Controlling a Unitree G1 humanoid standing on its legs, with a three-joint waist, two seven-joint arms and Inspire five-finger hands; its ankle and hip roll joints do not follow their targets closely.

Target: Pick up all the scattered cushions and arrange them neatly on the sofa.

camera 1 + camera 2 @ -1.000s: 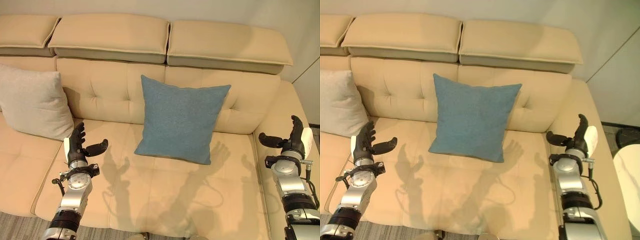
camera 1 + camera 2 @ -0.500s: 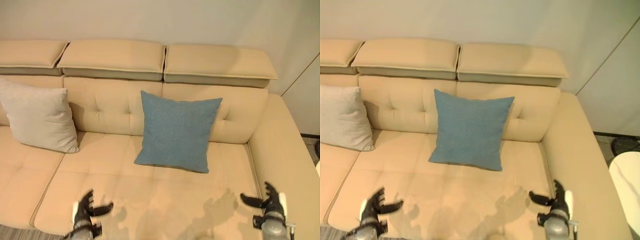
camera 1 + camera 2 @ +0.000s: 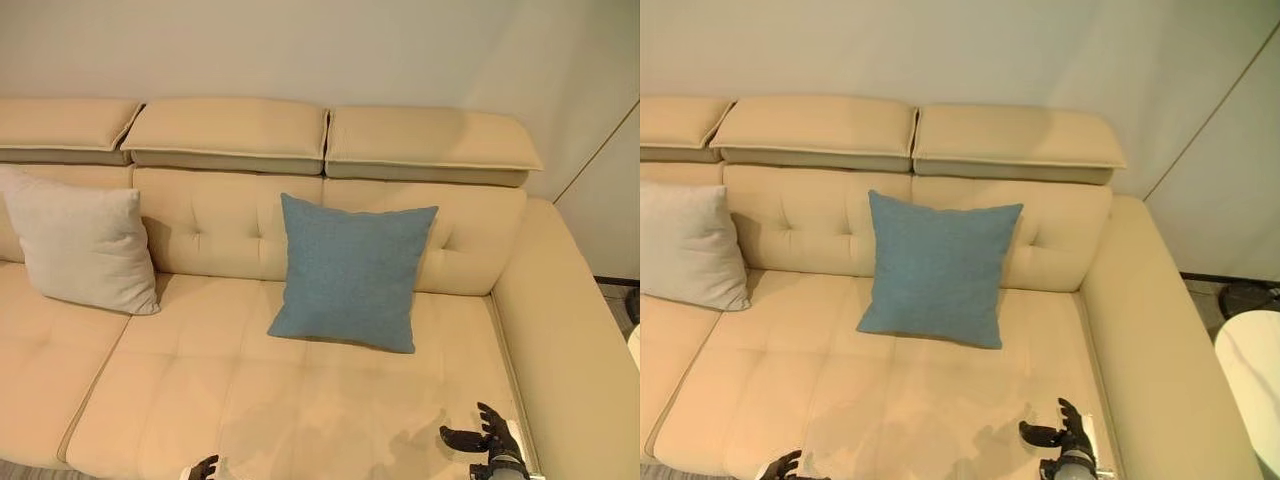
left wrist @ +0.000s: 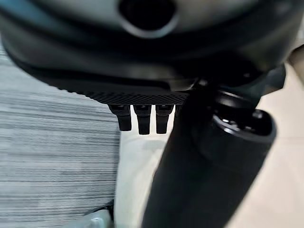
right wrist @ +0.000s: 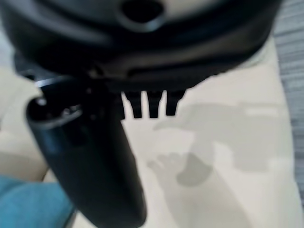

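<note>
Now both hands low over sofa (image 3: pixel 330 400) seat front, empty: right hand (image 3: pixel 490 438) fingers spread, left hand (image 3: pixel 783 465) fingers spread; blue cushion (image 3: pixel 352 271) upright vs backrest.

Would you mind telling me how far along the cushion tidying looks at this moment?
Done: the blue cushion and the grey cushion stand upright against the sofa backrest. In hand: nothing; the left hand and right hand are open above the seat's front edge. Left: no scattered cushion is visible here.
</note>
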